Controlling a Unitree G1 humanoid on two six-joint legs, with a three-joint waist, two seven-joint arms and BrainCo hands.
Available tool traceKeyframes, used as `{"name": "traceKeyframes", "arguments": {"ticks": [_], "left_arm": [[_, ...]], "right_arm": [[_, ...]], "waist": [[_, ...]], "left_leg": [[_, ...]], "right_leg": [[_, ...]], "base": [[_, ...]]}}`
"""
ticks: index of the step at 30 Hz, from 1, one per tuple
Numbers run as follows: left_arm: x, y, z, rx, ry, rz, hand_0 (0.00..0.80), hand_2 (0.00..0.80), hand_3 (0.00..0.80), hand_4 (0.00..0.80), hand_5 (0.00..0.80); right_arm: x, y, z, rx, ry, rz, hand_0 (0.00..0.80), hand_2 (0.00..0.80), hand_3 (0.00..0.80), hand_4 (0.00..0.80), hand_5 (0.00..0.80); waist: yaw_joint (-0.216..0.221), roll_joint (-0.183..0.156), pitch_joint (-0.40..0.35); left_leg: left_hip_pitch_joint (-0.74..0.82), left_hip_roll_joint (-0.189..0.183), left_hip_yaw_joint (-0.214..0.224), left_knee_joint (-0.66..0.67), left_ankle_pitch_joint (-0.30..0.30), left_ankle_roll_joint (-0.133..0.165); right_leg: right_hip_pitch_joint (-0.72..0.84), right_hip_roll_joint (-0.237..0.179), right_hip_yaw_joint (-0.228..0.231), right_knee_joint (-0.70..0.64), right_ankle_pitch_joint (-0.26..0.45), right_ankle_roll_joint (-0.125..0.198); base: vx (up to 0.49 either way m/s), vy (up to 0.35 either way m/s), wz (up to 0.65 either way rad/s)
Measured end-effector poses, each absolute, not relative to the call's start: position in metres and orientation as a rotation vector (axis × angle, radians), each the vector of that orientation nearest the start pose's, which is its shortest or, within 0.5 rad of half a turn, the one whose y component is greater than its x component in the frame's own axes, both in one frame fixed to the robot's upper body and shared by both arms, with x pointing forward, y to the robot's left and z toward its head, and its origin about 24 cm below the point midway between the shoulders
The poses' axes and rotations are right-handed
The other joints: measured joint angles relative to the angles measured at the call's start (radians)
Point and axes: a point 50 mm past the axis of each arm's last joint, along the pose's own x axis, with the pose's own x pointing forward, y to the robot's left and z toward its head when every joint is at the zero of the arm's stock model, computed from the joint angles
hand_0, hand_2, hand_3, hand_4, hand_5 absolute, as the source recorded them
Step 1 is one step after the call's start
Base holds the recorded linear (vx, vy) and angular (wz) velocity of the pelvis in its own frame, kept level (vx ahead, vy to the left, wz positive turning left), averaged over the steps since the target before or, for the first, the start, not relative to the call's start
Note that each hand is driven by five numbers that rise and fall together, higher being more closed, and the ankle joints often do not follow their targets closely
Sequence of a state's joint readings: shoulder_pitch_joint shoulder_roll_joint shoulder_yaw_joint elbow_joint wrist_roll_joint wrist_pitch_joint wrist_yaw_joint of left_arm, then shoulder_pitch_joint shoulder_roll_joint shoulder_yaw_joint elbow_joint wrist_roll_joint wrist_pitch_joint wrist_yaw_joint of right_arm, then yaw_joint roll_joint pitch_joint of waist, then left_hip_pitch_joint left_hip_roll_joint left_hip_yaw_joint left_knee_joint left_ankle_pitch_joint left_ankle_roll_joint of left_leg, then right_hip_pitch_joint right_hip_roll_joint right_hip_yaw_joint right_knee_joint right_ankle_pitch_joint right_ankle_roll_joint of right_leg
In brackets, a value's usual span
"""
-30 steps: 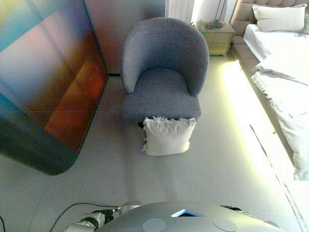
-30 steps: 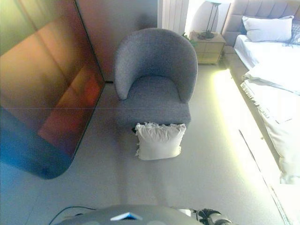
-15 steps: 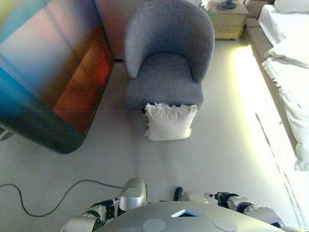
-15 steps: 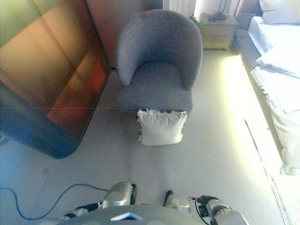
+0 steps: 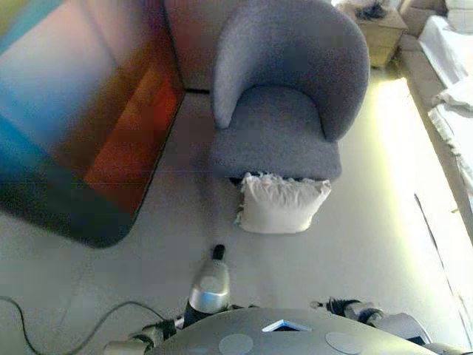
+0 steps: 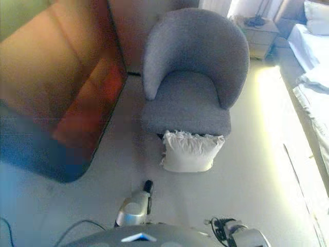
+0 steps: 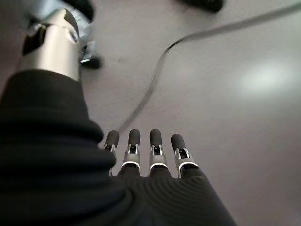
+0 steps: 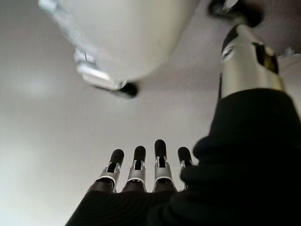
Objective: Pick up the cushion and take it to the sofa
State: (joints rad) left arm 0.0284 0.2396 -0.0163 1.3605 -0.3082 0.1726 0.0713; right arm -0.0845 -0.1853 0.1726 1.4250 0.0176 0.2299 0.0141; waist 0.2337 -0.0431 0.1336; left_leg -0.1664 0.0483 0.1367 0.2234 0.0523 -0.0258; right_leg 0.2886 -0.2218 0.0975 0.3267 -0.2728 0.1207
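Note:
A white cushion [image 5: 283, 205] with a frilled top edge stands on the floor, leaning against the front of a grey round-backed armchair [image 5: 284, 126]. It also shows in the right eye view [image 6: 191, 151]. My left hand [image 7: 150, 160] shows in its wrist view, with straight fingers pointing at the bare floor and holding nothing. My right hand [image 8: 146, 169] shows in its wrist view, fingers straight and empty. Both hands are low at my sides, well short of the cushion.
A large dark glossy panel [image 5: 81, 126] stands along the left of the floor. A bed with white bedding [image 5: 454, 89] runs along the right. A bedside cabinet [image 5: 380, 29] stands behind the armchair on the right. A cable [image 7: 155, 80] lies on the floor.
The whole picture has shifted, so the camera has moved; the cushion and armchair now sit further right in view. The cushion still leans on the armchair. Both hands stay empty.

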Motion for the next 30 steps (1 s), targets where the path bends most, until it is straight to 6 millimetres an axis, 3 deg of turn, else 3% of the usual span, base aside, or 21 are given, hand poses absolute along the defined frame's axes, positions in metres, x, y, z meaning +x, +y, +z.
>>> {"name": "traceKeyframes", "arguments": {"ticks": [2,3,5,6,7,9,12,15,18,19,24,30], "left_arm": [[0.045,0.249,-0.167,-0.018,1.472,0.415,0.000,0.000,0.000,0.000,0.000],[0.053,0.248,-0.167,-0.019,1.456,0.409,0.000,0.000,0.000,0.000,0.000],[0.063,0.247,-0.166,-0.005,1.438,0.377,0.000,0.000,0.000,0.000,0.000],[0.062,0.250,-0.165,0.001,1.443,0.382,0.000,0.000,0.000,0.000,0.000],[0.062,0.256,-0.163,0.030,1.446,0.379,0.000,0.000,0.000,0.000,0.000],[0.070,0.265,-0.159,0.069,1.427,0.375,0.000,0.000,0.000,0.000,0.000],[0.073,0.261,-0.160,0.073,1.438,0.358,0.000,0.000,0.000,0.000,0.000],[0.064,0.255,-0.163,0.060,1.473,0.354,0.000,0.000,0.000,0.000,0.000],[0.053,0.258,-0.163,0.047,1.490,0.387,0.000,0.000,0.000,0.000,0.000],[0.049,0.258,-0.164,0.050,1.496,0.399,0.000,0.000,0.000,0.000,0.000],[0.042,0.250,-0.167,0.042,1.513,0.409,0.000,0.000,0.000,0.000,0.000],[0.050,0.239,-0.169,0.033,1.485,0.378,0.000,0.000,0.000,0.000,0.000]], "right_arm": [[0.053,-0.220,-0.172,-0.282,1.587,-0.001,0.000,0.000,0.000,0.000,0.000],[0.055,-0.220,-0.172,-0.293,1.577,0.006,0.000,0.000,0.000,0.000,0.000],[0.056,-0.220,-0.172,-0.304,1.562,0.000,0.000,0.000,0.000,0.000,0.000],[0.063,-0.220,-0.171,-0.310,1.526,-0.007,0.000,0.000,0.000,0.000,0.000],[0.065,-0.218,-0.171,-0.302,1.502,-0.012,0.000,0.000,0.000,0.000,0.000],[0.068,-0.218,-0.171,-0.289,1.477,-0.037,0.000,0.000,0.000,0.000,0.000],[0.088,-0.223,-0.167,-0.305,1.393,-0.075,0.000,0.000,0.000,0.000,0.000],[0.086,-0.224,-0.167,-0.306,1.383,-0.086,0.000,0.000,0.000,0.000,0.000],[0.080,-0.222,-0.168,-0.309,1.395,-0.074,0.000,0.000,0.000,0.000,0.000],[0.078,-0.224,-0.168,-0.323,1.402,-0.070,0.000,0.000,0.000,0.000,0.000],[0.072,-0.240,-0.165,-0.364,1.421,-0.091,0.000,0.000,0.000,0.000,0.000],[0.073,-0.244,-0.164,-0.372,1.419,-0.098,0.000,0.000,0.000,0.000,0.000]], "waist": [[-0.002,-0.009,-0.018],[-0.005,-0.014,-0.024],[-0.041,-0.015,-0.040],[-0.066,-0.015,-0.042],[-0.086,-0.018,-0.049],[-0.106,-0.033,-0.062],[-0.138,0.006,-0.065],[-0.142,0.020,-0.059],[-0.150,-0.021,-0.062],[-0.159,-0.038,-0.061],[-0.165,0.022,-0.049],[-0.164,0.054,-0.054]], "left_leg": [[-0.004,-0.016,0.009,0.038,-0.056,0.017],[-0.002,-0.029,0.011,0.045,-0.074,0.026],[0.029,-0.047,-0.005,-0.004,-0.078,0.048],[0.071,-0.054,-0.009,-0.060,-0.059,0.063],[0.093,-0.058,-0.024,-0.100,-0.046,0.067],[0.143,-0.065,-0.026,-0.170,-0.036,0.080],[0.166,-0.043,-0.019,-0.232,-0.025,0.087],[0.217,-0.035,-0.010,-0.275,-0.014,0.065],[0.274,-0.044,-0.014,-0.292,-0.033,0.024],[0.296,-0.044,-0.020,-0.292,-0.044,0.006],[0.318,0.033,-0.037,-0.261,-0.085,-0.053],[0.313,0.064,-0.049,-0.231,-0.104,-0.074]], "right_leg": [[0.003,-0.028,-0.016,-0.009,0.071,0.062],[-0.014,-0.035,-0.029,0.016,0.108,0.075],[-0.099,-0.032,-0.031,0.180,0.217,0.058],[-0.158,-0.020,-0.027,0.288,0.229,0.058],[-0.193,0.003,-0.027,0.336,0.183,0.064],[-0.288,0.028,-0.083,0.348,0.108,0.032],[-0.432,0.053,-0.188,0.187,0.083,0.012],[-0.454,0.039,-0.260,0.013,0.148,0.012],[-0.398,0.037,-0.262,-0.178,0.300,-0.002],[-0.360,0.041,-0.262,-0.226,0.329,-0.028],[-0.256,0.130,-0.265,-0.338,0.338,-0.066],[-0.212,0.161,-0.274,-0.416,0.355,-0.086]], "base": [[0.523,0.299,-0.29],[0.520,0.283,-0.07],[0.384,0.157,0.23],[0.315,0.067,0.44],[0.245,0.021,0.38],[0.157,-0.014,0.12],[0.136,-0.038,-0.05],[0.222,-0.073,0.07],[0.299,-0.064,0.00],[0.262,-0.077,0.07],[0.218,-0.136,0.00],[0.103,-0.119,0.01]]}}
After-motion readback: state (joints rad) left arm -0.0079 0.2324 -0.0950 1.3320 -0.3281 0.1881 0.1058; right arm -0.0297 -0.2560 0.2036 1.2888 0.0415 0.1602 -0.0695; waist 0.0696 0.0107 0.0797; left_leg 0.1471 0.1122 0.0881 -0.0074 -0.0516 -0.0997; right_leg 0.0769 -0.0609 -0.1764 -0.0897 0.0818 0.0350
